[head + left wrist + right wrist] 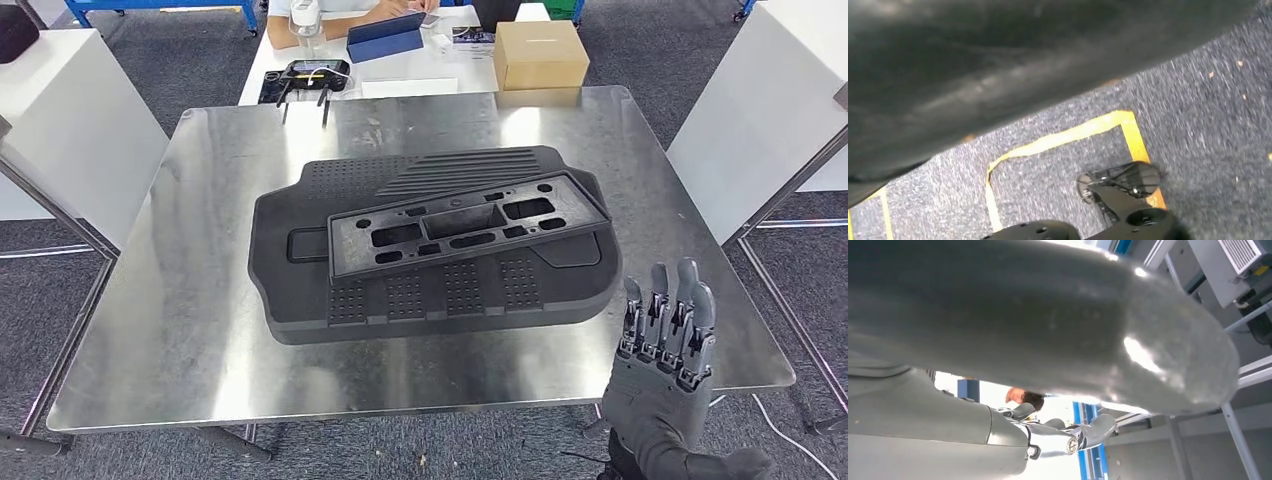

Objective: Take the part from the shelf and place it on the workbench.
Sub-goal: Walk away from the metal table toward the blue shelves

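Note:
A large black moulded part [320, 290] lies flat in the middle of the steel workbench [190, 340]. A smaller black frame part [465, 225] with several cut-outs rests on top of it, slightly askew. My right hand [665, 345] hovers at the workbench's near right corner, fingers straight and apart, holding nothing, a short way off the big part's right end. Its thick grey thumb [1048, 315] looms close in the right wrist view. My left hand [998, 65] is a blurred dark mass above the carpet; how its fingers lie is unclear.
Behind the workbench stands a white table with a cardboard box [540, 52], a black controller [305, 75], a blue folder [385, 38] and a seated person [340, 15]. White panels [770, 110] flank both sides. Yellow tape [1068, 135] marks the grey carpet.

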Robot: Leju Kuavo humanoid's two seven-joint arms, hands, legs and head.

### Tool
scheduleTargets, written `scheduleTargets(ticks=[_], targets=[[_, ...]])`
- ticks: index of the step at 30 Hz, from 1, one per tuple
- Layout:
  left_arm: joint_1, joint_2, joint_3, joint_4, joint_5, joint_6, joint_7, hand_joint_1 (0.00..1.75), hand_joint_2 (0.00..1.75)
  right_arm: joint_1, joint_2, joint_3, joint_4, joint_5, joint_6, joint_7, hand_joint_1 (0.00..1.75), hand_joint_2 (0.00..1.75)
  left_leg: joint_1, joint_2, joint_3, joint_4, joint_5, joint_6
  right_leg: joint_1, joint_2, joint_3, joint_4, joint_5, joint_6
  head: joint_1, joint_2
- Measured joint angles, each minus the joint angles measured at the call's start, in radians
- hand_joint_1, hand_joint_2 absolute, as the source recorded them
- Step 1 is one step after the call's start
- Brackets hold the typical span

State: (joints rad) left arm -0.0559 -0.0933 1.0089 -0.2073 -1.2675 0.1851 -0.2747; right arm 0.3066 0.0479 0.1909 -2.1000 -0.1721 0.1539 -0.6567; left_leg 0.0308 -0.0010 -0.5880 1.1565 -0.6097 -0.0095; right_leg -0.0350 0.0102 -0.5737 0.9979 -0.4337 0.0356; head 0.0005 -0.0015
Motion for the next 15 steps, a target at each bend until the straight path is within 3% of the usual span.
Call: scheduleTargets(ticks=[2, 3, 4, 6, 8, 11, 13, 15], targets=[[0.000, -0.001, 0.001, 0.000, 0.001, 0.000, -0.001, 0.00, 0.00, 0.001, 0.002, -0.006, 0.005, -0.002, 0.002, 0.001, 0.00, 0.00, 0.000, -0.001, -0.041, 0.115, -0.053, 0.002, 0.011, -0.001, -0.010, 0.001, 0.007, -0.013, -0.001, 0.000], [0.000, -0.001, 0.002, 0.000, 0.001, 0.000, -0.002, 0.00, 0.00, 0.002, 0.003, -0.010, 0.007, -0.004, 0.004, 0.001, 0.00, 0.00, 0.000, -0.001, -0.041, 0.131, -0.052, 0.004, 0.016, -0.001, -0.015, 0.001, 0.010, -0.016, -0.001, 0.000], [0.000, -0.001, 0.004, 0.000, 0.002, 0.000, -0.003, 0.00, 0.00, 0.003, 0.005, -0.013, 0.009, -0.006, 0.006, 0.001, 0.00, 0.00, 0.000, -0.002, -0.021, 0.107, -0.032, 0.006, 0.020, 0.000, -0.019, 0.002, 0.013, -0.016, -0.001, 0.000], [-0.001, -0.001, 0.009, 0.000, 0.012, -0.002, -0.006, 0.00, 0.00, 0.005, 0.010, -0.022, 0.012, -0.010, 0.014, 0.002, 0.00, 0.00, 0.000, -0.003, 0.061, -0.021, 0.022, 0.012, 0.023, 0.000, -0.024, 0.005, 0.019, -0.012, -0.001, 0.000], [-0.003, -0.001, 0.017, 0.000, 0.023, -0.004, -0.008, 0.00, 0.00, 0.007, 0.015, -0.032, 0.014, -0.013, 0.022, 0.004, 0.00, 0.00, -0.006, -0.006, 0.117, -0.119, 0.051, 0.015, 0.026, 0.000, -0.029, 0.010, 0.026, -0.001, 0.000, 0.000], [-0.003, -0.002, 0.026, 0.000, 0.031, -0.004, -0.009, 0.00, 0.00, 0.011, 0.020, -0.041, 0.018, -0.014, 0.029, 0.005, 0.00, 0.00, -0.017, -0.007, 0.109, -0.138, 0.066, 0.027, 0.023, 0.001, -0.038, 0.011, 0.042, 0.021, 0.002, 0.000], [-0.004, -0.002, 0.029, 0.000, 0.032, -0.005, -0.009, 0.00, 0.00, 0.014, 0.021, -0.046, 0.020, -0.014, 0.030, 0.005, 0.00, 0.00, -0.019, -0.003, 0.089, -0.143, 0.085, 0.044, 0.019, 0.000, -0.058, 0.037, 0.016, 0.024, 0.003, 0.000], [-0.005, -0.002, 0.032, 0.000, 0.033, -0.005, -0.009, 0.00, 0.00, 0.015, 0.022, -0.053, 0.023, -0.014, 0.030, 0.006, 0.00, 0.00, -0.020, 0.002, 0.063, -0.144, 0.105, 0.055, 0.019, -0.001, -0.096, 0.134, -0.063, 0.013, 0.006, 0.000]])
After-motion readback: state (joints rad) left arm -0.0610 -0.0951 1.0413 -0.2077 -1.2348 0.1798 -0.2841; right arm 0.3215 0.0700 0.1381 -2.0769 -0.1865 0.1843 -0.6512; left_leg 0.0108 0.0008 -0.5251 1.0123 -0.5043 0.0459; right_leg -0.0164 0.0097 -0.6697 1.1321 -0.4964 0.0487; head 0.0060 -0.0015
